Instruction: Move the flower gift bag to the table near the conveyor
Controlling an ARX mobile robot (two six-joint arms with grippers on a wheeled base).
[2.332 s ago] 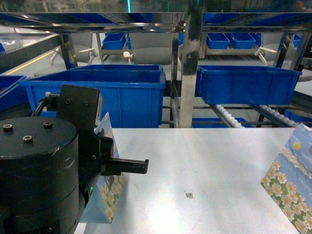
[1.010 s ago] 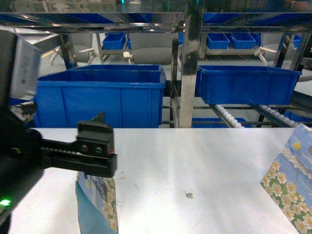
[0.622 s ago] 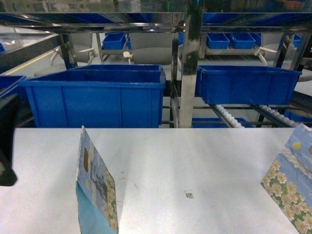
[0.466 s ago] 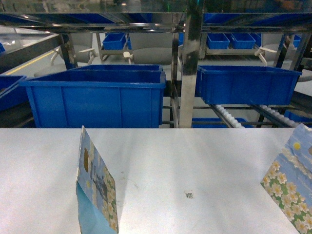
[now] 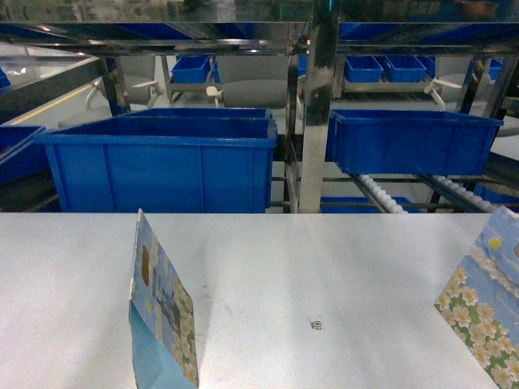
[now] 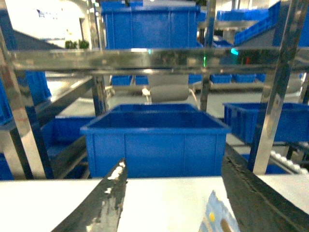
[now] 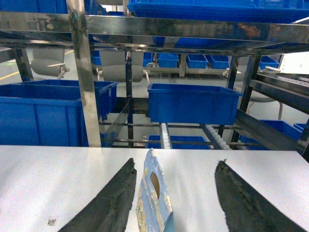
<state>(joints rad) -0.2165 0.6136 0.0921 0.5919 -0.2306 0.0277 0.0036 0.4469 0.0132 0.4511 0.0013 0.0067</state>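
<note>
Flower gift bag [image 5: 162, 312] is seen upright on the white tabletop [image 5: 324, 259]; light, crushable paper, best pinched at its top edge. Both claws are spread, empty.

blue plastic bins [image 5: 162, 158], grey floor [image 5: 243, 89] beyond

Worn black pincer fingers [image 7: 111, 203]

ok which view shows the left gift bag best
The head view: the left bag stands upright on the table, seen nearly whole, cut only at the bottom edge. The left wrist view catches just its top corner between the open left gripper. The right wrist view shows the left bag too.
</note>
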